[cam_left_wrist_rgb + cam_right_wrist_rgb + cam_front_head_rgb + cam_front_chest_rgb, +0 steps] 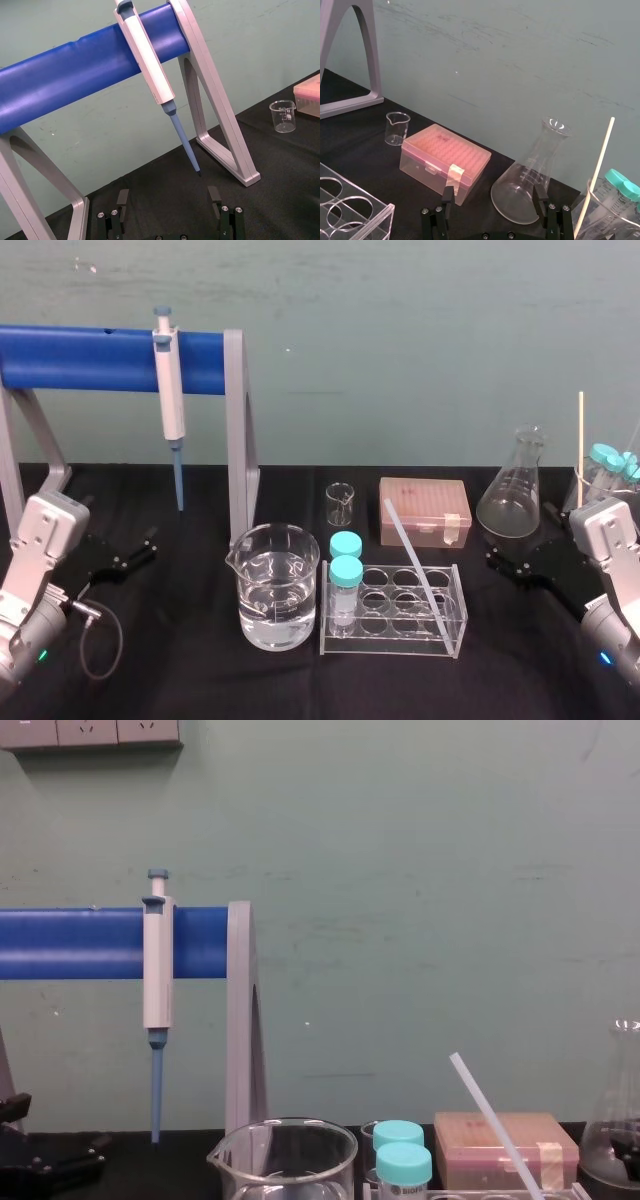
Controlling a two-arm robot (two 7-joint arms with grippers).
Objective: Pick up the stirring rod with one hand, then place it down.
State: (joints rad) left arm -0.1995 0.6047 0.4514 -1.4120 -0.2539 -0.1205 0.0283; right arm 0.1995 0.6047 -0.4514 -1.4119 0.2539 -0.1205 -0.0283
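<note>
**While the stirring rod (420, 562) leans in the rack (400, 637), both claws sit empty**

Where the clear tube rack stands at the middle of the black table (180, 670), we see the stirring rod propped in it at a slant. Its lower end is down by the rack's front right corner. Its upper end rises toward the back and the robot's left, near the pink box (425, 510). From the chest view the tilt is plain. Nothing grips the rod.

The left gripper (148, 543) lies low over the table on the robot's left, well apart from the rack. In its wrist view we see its fingers spread apart with nothing between them, pointing toward the pipette (170, 400) that hangs from the blue bar (80, 357).

The right gripper (505, 562) sits low on the robot's right, just in front of the glass flask (512, 495). Its fingers are likewise parted and empty, facing the flask and the pink box.

Two teal-capped tubes (346, 570) stand in the rack's left column, and a large beaker (277, 585) holding clear liquid stands just beside the rack on that side.
</note>
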